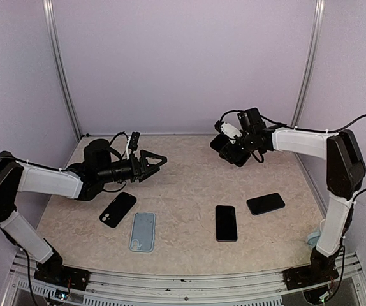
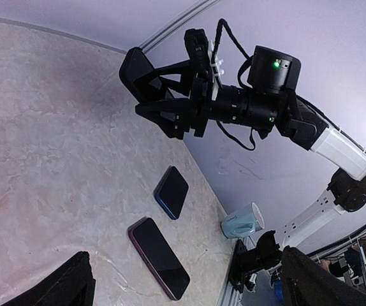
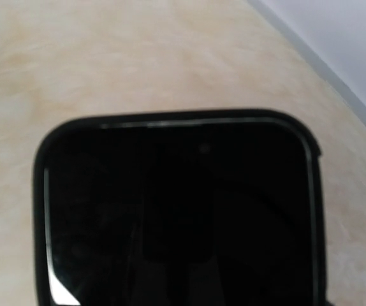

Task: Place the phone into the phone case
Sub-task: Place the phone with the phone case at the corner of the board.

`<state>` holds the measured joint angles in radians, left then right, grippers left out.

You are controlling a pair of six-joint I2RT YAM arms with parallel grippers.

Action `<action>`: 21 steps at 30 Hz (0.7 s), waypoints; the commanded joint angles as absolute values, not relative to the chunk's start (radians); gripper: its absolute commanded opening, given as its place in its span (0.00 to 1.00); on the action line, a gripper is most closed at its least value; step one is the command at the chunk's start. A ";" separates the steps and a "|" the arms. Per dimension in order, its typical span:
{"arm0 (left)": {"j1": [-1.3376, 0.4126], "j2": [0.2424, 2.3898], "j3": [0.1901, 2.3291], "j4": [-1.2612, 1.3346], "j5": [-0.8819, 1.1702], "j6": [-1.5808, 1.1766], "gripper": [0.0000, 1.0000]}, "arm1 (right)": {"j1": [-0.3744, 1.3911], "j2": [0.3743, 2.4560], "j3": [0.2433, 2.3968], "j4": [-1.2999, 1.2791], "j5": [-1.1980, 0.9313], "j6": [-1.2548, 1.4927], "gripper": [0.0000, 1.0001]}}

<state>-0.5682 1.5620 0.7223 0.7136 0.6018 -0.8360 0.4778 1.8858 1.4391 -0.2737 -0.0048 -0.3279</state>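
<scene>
- A black slab phone (image 1: 226,222) is seen lying flat on the marbled beige worktop (image 1: 183,185), its long axis running near-to-far.
- The left pincer (image 1: 156,164), jaws wide apart and empty, is set beyond the phone and to its left.
- Farthest off, the right pincer (image 1: 229,148) is clamped on what seems to be a black rounded phone case (image 3: 180,210), raised off the worktop.

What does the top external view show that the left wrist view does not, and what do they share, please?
Only the top external: the whole left end effector, open, the light-blue phone case and a dark phone or case beside it.
Only the left wrist: the green light on the right wrist, and the rim colours of the blue-rimmed phone and purple-rimmed phone.
Both: those two phones lying flat, the right end effector gripping a black phone, and a pale-blue cup.
</scene>
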 commanded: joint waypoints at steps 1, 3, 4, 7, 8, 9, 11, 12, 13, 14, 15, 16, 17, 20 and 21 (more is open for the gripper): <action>-0.563 1.534 0.732 0.705 0.594 -0.819 0.99 | 0.422 1.926 1.506 -0.246 0.043 -0.191 0.55; -0.563 1.533 0.732 0.699 0.590 -0.818 0.99 | 0.396 1.940 1.515 -0.241 0.046 -0.149 0.55; -0.563 1.531 0.732 0.698 0.588 -0.816 0.99 | 0.381 1.945 1.517 -0.236 0.043 -0.128 0.55; -0.563 1.527 0.728 0.693 0.583 -0.815 0.99 | 0.339 1.958 1.520 -0.223 0.042 -0.069 0.55; -0.563 1.525 0.727 0.694 0.581 -0.815 0.99 | 0.322 1.962 1.520 -0.218 0.041 -0.054 0.55; -0.563 1.526 0.726 0.693 0.581 -0.815 0.99 | 0.310 1.968 1.520 -0.215 0.044 -0.041 0.55; -0.563 1.523 0.723 0.695 0.579 -0.815 0.99 | 0.288 1.982 1.524 -0.211 0.053 -0.015 0.55; -0.563 1.523 0.721 0.696 0.578 -0.817 0.99 | 0.278 1.993 1.528 -0.212 0.057 -0.007 0.56; -0.563 1.523 0.721 0.697 0.577 -0.818 0.99 | 0.268 2.002 1.535 -0.217 0.061 -0.003 0.56; -0.564 1.523 0.722 0.697 0.576 -0.822 0.99 | 0.258 2.014 1.540 -0.221 0.065 -0.003 0.56; -0.568 1.522 0.726 0.692 0.571 -0.832 0.99 | 0.251 2.025 1.546 -0.225 0.069 -0.002 0.57; -0.572 1.520 0.732 0.678 0.560 -0.838 0.99 | 0.244 2.036 1.552 -0.228 0.074 -0.003 0.57; -0.580 1.517 0.741 0.660 0.543 -0.844 0.99 | 0.235 2.049 1.558 -0.230 0.076 -0.002 0.57; -0.613 1.489 0.775 0.593 0.474 -0.859 0.99 | 0.213 2.077 1.562 -0.228 0.079 0.034 0.57; -0.625 1.478 0.791 0.576 0.467 -0.860 0.99 | 0.207 2.085 1.560 -0.224 0.079 0.039 0.57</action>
<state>-0.5854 1.5349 0.7284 0.6502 0.5373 -0.8463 0.2344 2.0556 1.5272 -0.2710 0.0639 -0.0113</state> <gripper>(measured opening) 0.989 0.765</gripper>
